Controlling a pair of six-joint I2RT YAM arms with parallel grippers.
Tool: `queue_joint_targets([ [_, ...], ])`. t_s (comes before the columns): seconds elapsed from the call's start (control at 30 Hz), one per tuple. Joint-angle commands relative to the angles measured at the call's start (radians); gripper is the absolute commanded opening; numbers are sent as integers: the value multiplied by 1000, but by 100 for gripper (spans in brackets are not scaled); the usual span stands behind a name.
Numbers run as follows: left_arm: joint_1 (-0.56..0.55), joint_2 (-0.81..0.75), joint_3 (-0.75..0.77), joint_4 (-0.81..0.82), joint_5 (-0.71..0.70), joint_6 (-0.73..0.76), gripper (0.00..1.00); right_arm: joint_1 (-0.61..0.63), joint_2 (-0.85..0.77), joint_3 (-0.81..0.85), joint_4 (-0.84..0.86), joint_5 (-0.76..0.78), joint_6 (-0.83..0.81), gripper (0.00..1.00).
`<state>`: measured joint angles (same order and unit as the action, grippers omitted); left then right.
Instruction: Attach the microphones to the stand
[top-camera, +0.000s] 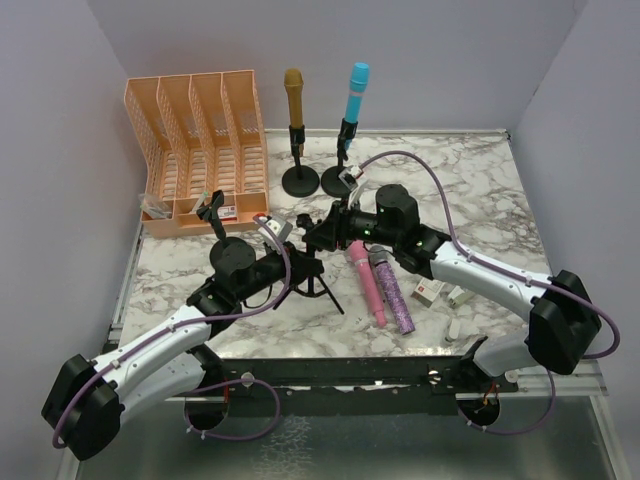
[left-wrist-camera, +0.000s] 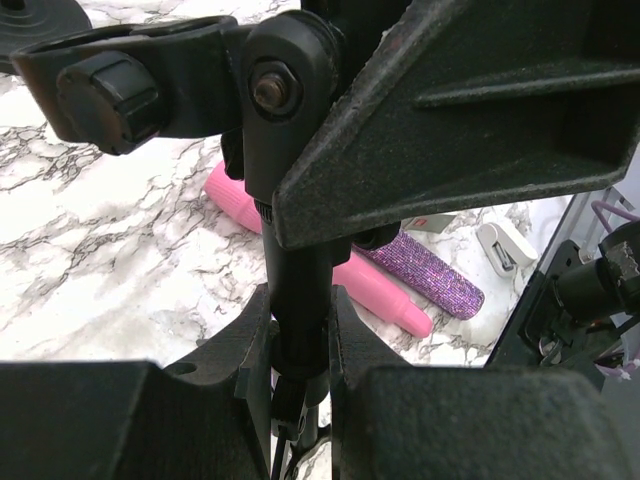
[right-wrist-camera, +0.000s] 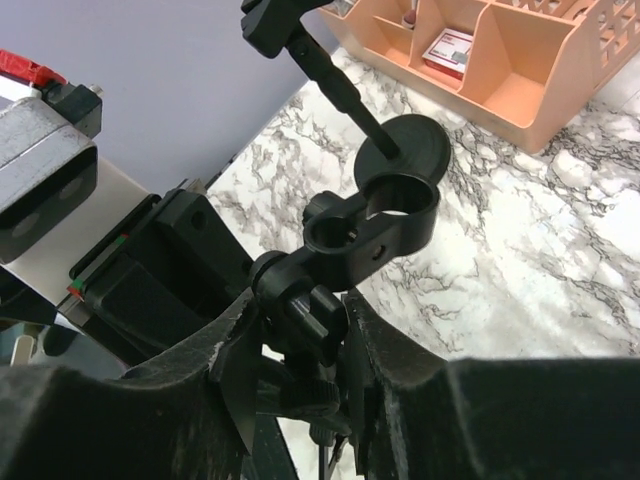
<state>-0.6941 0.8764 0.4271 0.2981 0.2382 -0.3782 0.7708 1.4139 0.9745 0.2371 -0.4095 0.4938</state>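
A: Where to find the pink plastic stick microphone (top-camera: 367, 285)?

B: Lying flat on the white marble-patterned table (top-camera: 480, 190), just right of centre in the top view. Close beside the glittery purple microphone with silver mesh head (top-camera: 393, 295), heads up-frame, tails toward the near edge.

A: And the other two?

B: Already upright in clips at top centre: metallic gold microphone (top-camera: 293, 95) and cyan blue microphone (top-camera: 356, 88), on round-based black stands (top-camera: 300, 182).

A: Handling?

B: Probably light and rigid. Likely slick along the smooth pink barrel and prone to rolling, with better bite on the glitter. Best taken across mid-barrel, clear of the mesh head, leaving the tail free for the clip.

A: Which stand next?

B: Black tripod stand (left-wrist-camera: 298, 290), just left of the pink one in the top view. Left gripper (left-wrist-camera: 300, 345) clamped tight on its pole. Right gripper (right-wrist-camera: 300, 335) straddling the knob under the empty black ring clip (right-wrist-camera: 385, 205). Pinching or merely flanking, cannot tell.

A: Anything around?

B: Small white-and-red boxes (top-camera: 430, 292) right of the purple one. Orange slotted organiser (top-camera: 195, 130) upper left, with a third round-based stand (right-wrist-camera: 410, 140), clip empty, in front.
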Motion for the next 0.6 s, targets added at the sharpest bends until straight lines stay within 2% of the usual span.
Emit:
queue_joint_targets([
  [0.0,-1,-13,29,56,5,5,0,1,19,42,-18,44,0,33],
  [0.23,-1,-5,43,-34,-40,34,0,1,-10,85,15,188,26,22],
  [0.4,-1,9,47,-80,-65,53,0,1,-22,158,1,320,52,21],
  [0.57,-1,24,42,-87,-71,56,0,1,-19,247,-14,373,38,21],
])
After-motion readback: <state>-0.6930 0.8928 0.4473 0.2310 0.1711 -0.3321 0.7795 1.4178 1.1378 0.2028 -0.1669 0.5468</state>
